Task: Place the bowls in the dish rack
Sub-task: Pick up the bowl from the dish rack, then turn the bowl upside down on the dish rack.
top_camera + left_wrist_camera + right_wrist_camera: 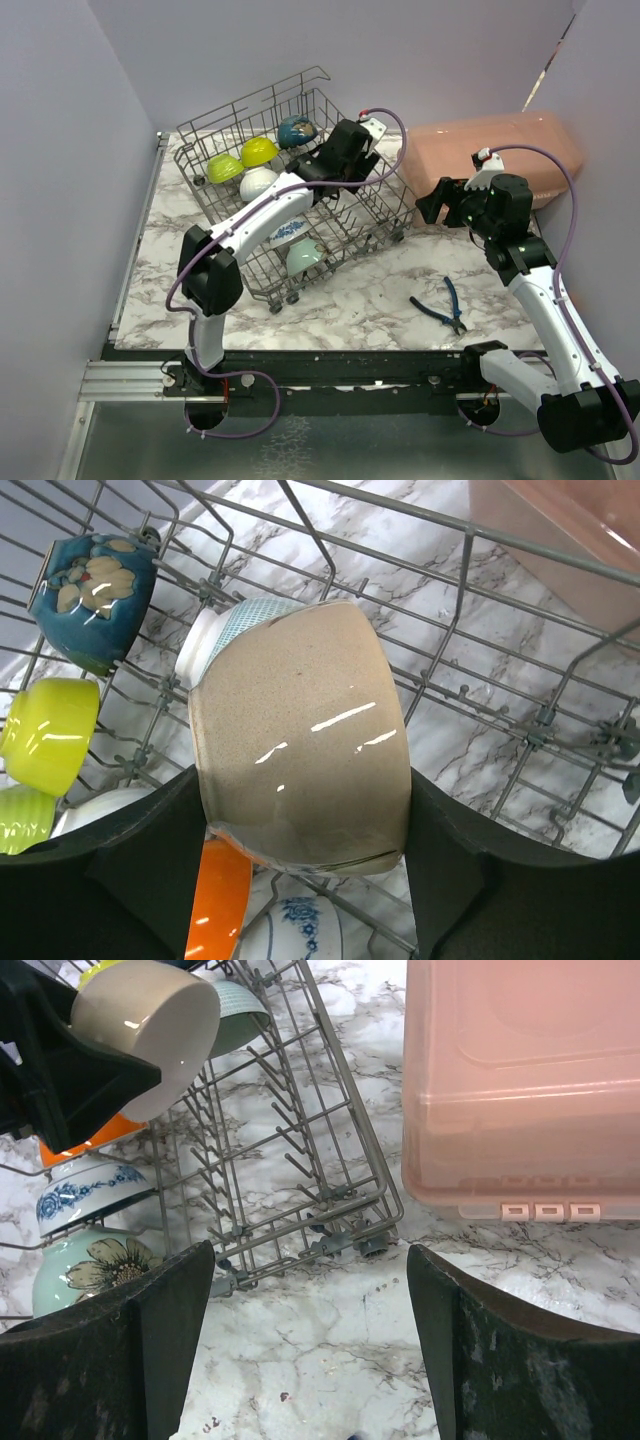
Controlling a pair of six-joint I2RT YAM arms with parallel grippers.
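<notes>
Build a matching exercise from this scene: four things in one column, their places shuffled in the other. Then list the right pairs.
1. beige bowl
2. dark blue bowl
3. pliers
4. pink box

A. lying on the marble table, near its front edge
B. in the dish rack, at its far end
C. standing right of the dish rack
D. gripped by the left gripper

Pairs: 1-D, 2-B, 3-A, 4-C

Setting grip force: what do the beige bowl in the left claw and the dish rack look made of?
Beige bowl: likely glazed ceramic; speckled, glossy, sharp light streaks. Dish rack: grey metal wire, dull finish, possibly coated; thin crossed rods.
</notes>
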